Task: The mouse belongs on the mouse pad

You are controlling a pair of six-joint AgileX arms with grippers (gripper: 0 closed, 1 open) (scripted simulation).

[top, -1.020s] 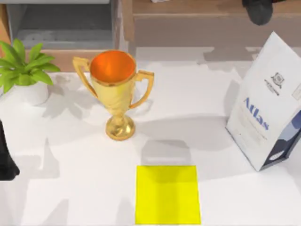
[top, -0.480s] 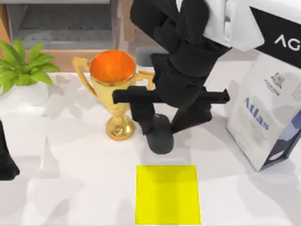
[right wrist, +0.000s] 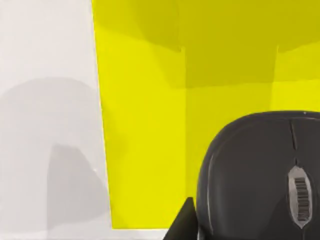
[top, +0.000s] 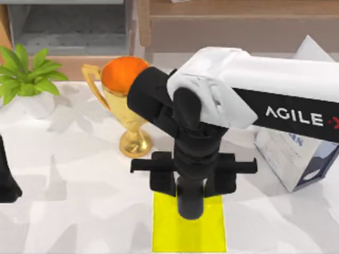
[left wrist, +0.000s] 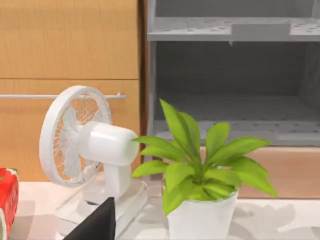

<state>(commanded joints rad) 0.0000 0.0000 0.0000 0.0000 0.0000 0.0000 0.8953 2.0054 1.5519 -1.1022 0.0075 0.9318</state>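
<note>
R gripper point(top: 190, 203) over the mouse pad point(top: 167, 233), fingers clamped on the mouse point(right wrist: 260, 175); pad lies directly below, so straight down. L arm parked at table's left edge.

The right arm point(top: 275, 90) comes in from 3 o'clock, and its right claw point(top: 190, 203) hangs over the top edge of the yellow mouse pad point(top: 169, 233) at 6 o'clock on the counter point(top: 79, 211). A dark rounded thing sits at the tip, looks like the mouse point(top: 190, 207). The gold trophy point(top: 124, 106) is at 11 o'clock from the pad, the plant point(top: 24, 76) at 9-10 o'clock, the Atlas bag point(top: 296, 159) at 3. The left arm point(top: 6, 180) is parked at 9.
</note>
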